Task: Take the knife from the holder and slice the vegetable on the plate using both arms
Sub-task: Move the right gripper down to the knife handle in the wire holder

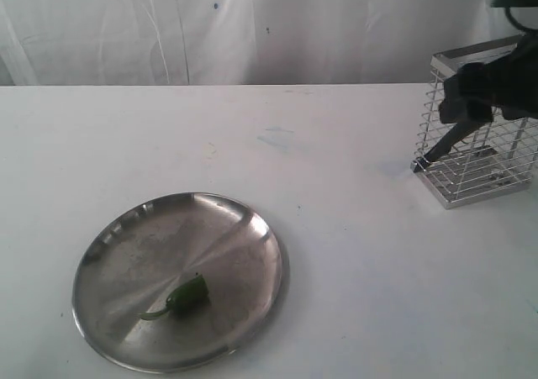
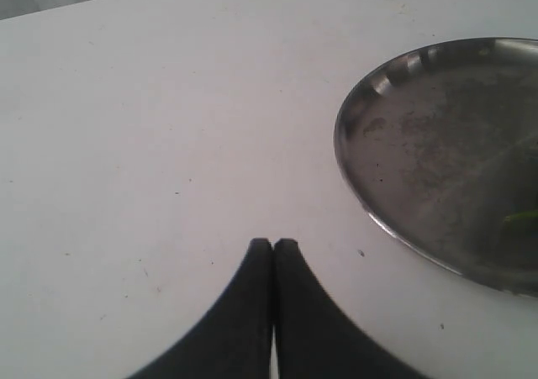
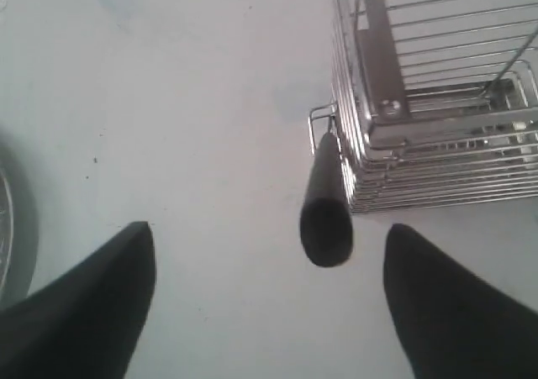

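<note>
There is one worktop (image 1: 336,144). One plate (image 1: 109,261) lies near the left fingers (image 2: 244,312) and carries one vegetable (image 1: 187,295), a single whole pepper. One holder (image 3: 437,144) stands just beyond the right fingers (image 3: 92,303). One knife (image 3: 324,202), with only its black handle showing, lies between them. Each pair has two fingers, four in all.

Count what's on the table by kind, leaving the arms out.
Plate: 1
Green pepper: 1
Wire holder: 1
Knife, only its black handle showing: 1
Total: 4
</note>
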You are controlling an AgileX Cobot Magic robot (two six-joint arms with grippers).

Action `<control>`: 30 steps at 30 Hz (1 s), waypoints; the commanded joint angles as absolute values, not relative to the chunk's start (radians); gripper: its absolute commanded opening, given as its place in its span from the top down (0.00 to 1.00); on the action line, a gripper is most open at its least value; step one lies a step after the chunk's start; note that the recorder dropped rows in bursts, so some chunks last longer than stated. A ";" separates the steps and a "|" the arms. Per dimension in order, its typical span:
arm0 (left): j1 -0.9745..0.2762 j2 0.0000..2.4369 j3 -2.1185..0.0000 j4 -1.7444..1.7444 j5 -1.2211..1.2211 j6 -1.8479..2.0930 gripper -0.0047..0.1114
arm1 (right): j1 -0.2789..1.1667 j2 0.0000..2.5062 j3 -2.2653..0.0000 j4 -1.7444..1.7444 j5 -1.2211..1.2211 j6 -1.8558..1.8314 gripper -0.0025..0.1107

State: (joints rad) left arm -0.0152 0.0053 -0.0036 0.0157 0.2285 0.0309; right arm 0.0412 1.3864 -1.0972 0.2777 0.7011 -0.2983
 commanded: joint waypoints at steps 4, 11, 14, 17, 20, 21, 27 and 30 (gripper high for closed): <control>-0.023 0.000 0.000 0.010 0.232 0.031 0.96 | 0.063 1.475 -1.121 0.267 0.627 -0.309 0.34; -0.023 0.000 0.000 0.010 0.232 0.031 0.96 | 0.063 1.509 -1.121 0.267 0.588 -0.309 0.35; -0.023 0.000 0.000 0.010 0.232 0.031 0.96 | 0.063 1.516 -1.121 0.267 0.587 -0.309 0.41; -0.023 0.000 0.000 0.010 0.232 0.031 0.96 | 0.063 1.517 -1.121 0.267 0.587 -0.307 0.47; -0.023 0.000 0.000 0.010 0.232 0.031 0.96 | 0.063 1.517 -1.121 0.259 0.587 -0.307 0.54; -0.023 0.000 0.000 0.010 0.232 0.031 0.96 | 0.063 1.517 -1.121 0.254 0.590 -0.307 0.56; -0.023 0.000 0.000 0.010 0.232 0.031 0.96 | 0.063 1.517 -1.121 0.156 0.632 -0.199 0.72; -0.023 0.000 0.000 0.010 0.232 0.031 0.96 | 0.063 1.517 -1.121 0.125 0.630 -0.171 0.79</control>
